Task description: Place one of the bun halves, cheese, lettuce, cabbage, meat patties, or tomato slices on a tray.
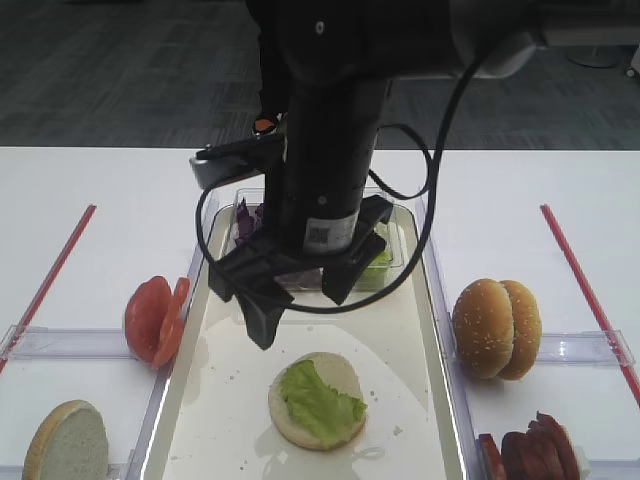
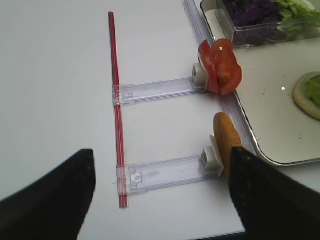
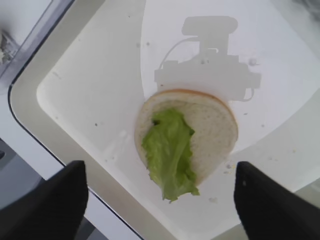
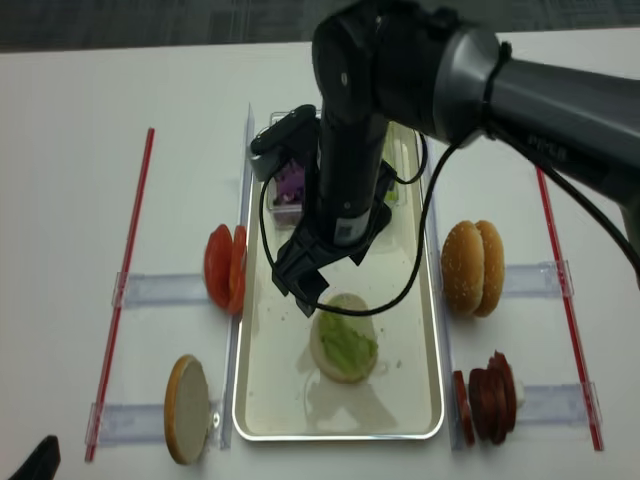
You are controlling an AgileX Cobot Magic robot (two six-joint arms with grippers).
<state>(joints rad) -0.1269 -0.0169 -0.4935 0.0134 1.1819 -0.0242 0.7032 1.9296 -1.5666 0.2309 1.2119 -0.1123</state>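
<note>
A bun half (image 1: 318,401) lies cut face up on the tray (image 1: 420,400) with a lettuce (image 1: 318,402) leaf resting on it. The right gripper (image 1: 300,290) hovers just above, jaws wide and empty. Tomato slices (image 1: 155,318) and patties remain off the tray.

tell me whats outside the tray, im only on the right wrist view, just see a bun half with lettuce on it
Observer: The tomato slices stand on edge in a clear holder just left of the tray.
Operator: any more buns
Observer: Yes, two bun halves stand together on the tray's right, and another bun half sits at the front left.
Operator: patties?
Observer: The meat patties are stacked on edge at the front right.
Operator: cabbage?
Observer: The cabbage is in a clear tub at the tray's far end, behind the open, empty right gripper.
</note>
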